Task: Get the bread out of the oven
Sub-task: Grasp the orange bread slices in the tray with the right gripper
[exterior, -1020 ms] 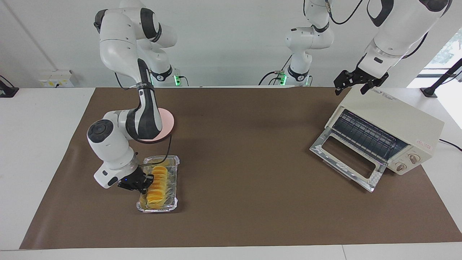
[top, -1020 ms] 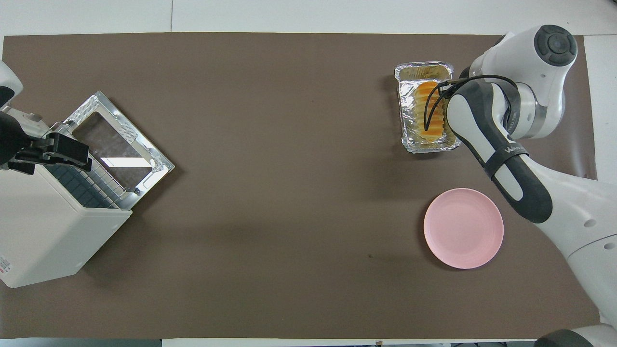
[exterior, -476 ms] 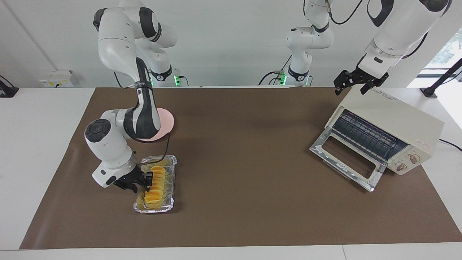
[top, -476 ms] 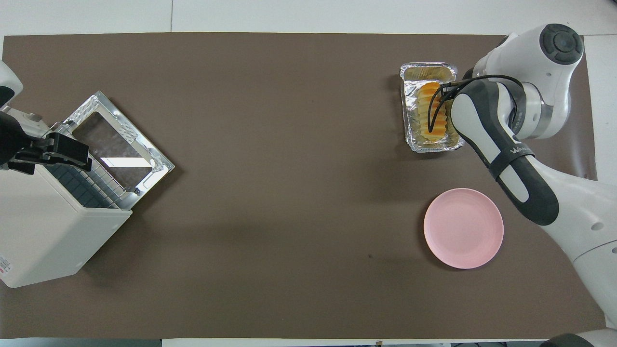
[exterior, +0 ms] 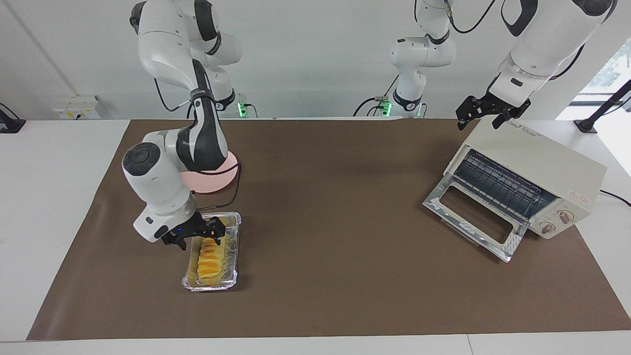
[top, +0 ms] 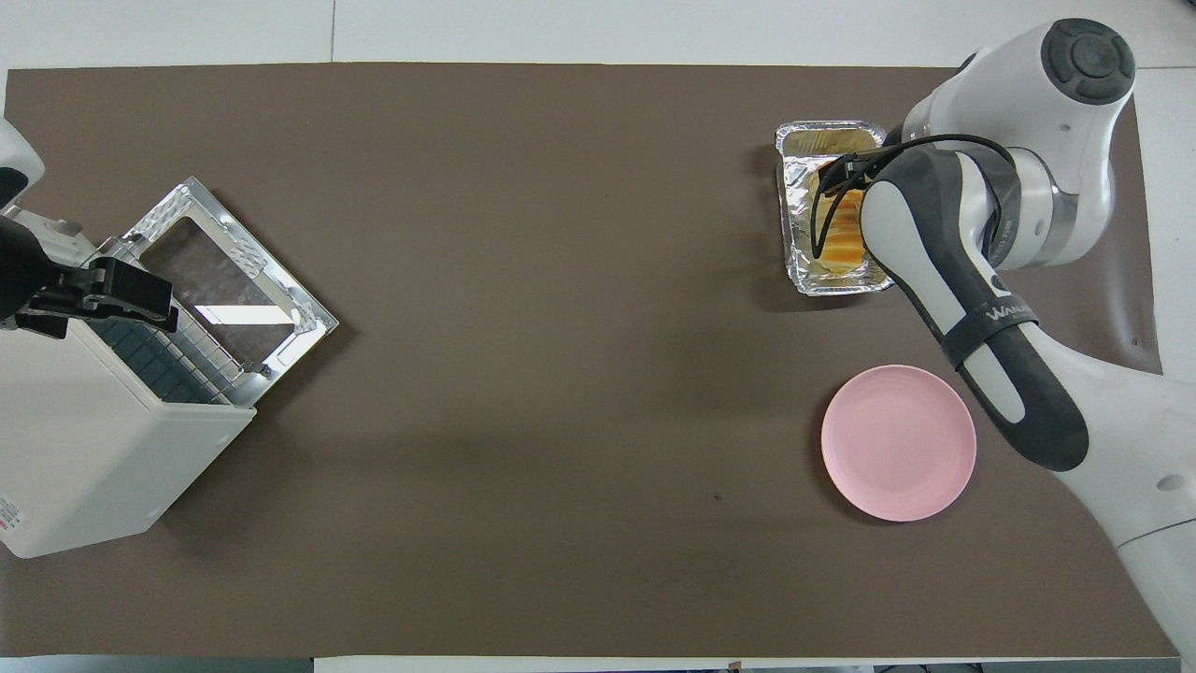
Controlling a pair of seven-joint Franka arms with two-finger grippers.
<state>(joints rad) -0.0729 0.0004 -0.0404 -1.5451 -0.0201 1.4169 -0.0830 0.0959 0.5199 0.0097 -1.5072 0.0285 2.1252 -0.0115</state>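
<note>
Bread (exterior: 209, 259): out of oven (exterior: 530, 190), lying in foil tray (exterior: 233, 236) on counter (exterior: 335, 256) toward right arm's end. Right tool (exterior: 197, 235) just above loaf, jaws spread, holding nothing. Left tool (exterior: 485, 112) over oven top, open, empty, waiting.

Overhead: oven door (top: 234, 280) down, rack seemingly bare. Removal judged done; withdrawal remaining.

Bare mat (exterior: 335, 222) between tray (exterior: 231, 249) and oven (exterior: 532, 167)

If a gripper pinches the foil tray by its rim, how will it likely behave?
The foil tray looks thin and crinkled, so its rim would probably bend rather than stay stiff. It seems light, likely sliding on the brown mat if pushed. The bread lying loose inside could shift if tilted.
</note>
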